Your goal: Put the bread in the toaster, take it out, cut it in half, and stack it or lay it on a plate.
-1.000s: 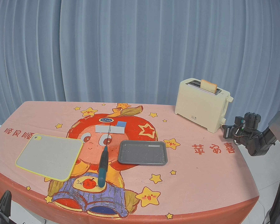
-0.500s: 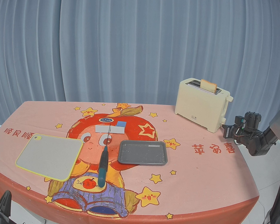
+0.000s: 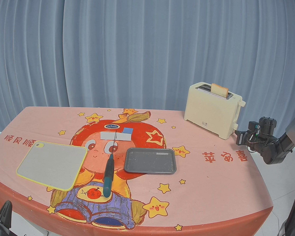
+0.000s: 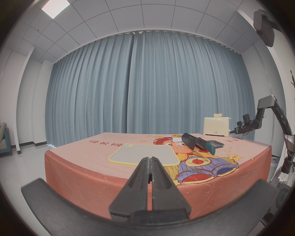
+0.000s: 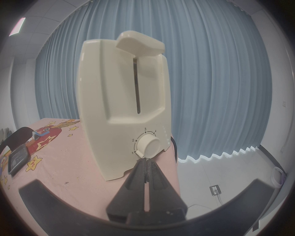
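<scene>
A cream toaster (image 3: 213, 109) stands at the table's back right with a browned slice of bread (image 3: 219, 90) sticking up from its near slot. Its lever (image 5: 139, 44) is at the top of its travel. My right gripper (image 3: 239, 136) hangs beside the toaster's lever end, shut and empty, its tips (image 5: 147, 163) just under the dial (image 5: 147, 146). A grey plate (image 3: 150, 160), a knife (image 3: 108, 175) and a yellow-rimmed cutting board (image 3: 51, 164) lie on the table. My left gripper (image 4: 150, 162) is shut and empty, low before the table's front left edge.
A pink printed cloth (image 3: 216, 189) covers the table. White and blue tape patches (image 3: 116, 135) lie behind the knife's tip. A grey curtain hangs behind. Open floor lies right of the table edge, beyond the toaster.
My right gripper has drifted slightly up and to the right, a little away from the toaster. Nothing else has moved.
</scene>
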You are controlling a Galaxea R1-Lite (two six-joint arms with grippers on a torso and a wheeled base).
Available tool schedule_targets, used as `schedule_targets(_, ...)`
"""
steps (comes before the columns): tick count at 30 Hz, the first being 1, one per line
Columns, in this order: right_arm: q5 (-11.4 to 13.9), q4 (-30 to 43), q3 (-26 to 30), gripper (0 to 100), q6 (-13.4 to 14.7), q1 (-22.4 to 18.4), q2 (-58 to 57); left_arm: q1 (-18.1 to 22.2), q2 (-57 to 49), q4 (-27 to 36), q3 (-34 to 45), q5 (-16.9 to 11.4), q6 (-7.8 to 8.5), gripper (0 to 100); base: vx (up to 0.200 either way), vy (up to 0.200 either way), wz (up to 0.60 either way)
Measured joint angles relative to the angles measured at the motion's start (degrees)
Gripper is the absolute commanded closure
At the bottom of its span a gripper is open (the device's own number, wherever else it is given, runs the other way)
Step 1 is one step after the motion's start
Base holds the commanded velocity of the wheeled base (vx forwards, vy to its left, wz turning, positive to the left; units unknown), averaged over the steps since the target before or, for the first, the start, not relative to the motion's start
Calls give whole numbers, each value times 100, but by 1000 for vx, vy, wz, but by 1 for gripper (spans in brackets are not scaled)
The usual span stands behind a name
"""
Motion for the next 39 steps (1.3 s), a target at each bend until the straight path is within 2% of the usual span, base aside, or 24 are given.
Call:
schedule_targets(11,-1,-11,57,100,0,33,-83,0,0,0,0,0,0,100,0,0,0)
schedule_targets(17,0,-88,372,100,0,22,-96,0,0,0,0,0,0,100,0,0,0)
schedule_targets(26,5,-127,1150,100,16,91,-510,0,0,0,0,0,0,100,0,0,0)
schedule_targets(29,-127,-126,1507,100,38,152,-816,0,0,0,0,0,0,100,0,0,0)
schedule_targets(33,-499,-194,2072,100,66,277,-1313,0,0,0,0,-2,0,100,0,0,0)
schedule_targets(39,-699,-1156,2651,100,96,405,-1776,0,0,0,0,0,2,100,0,0,0)
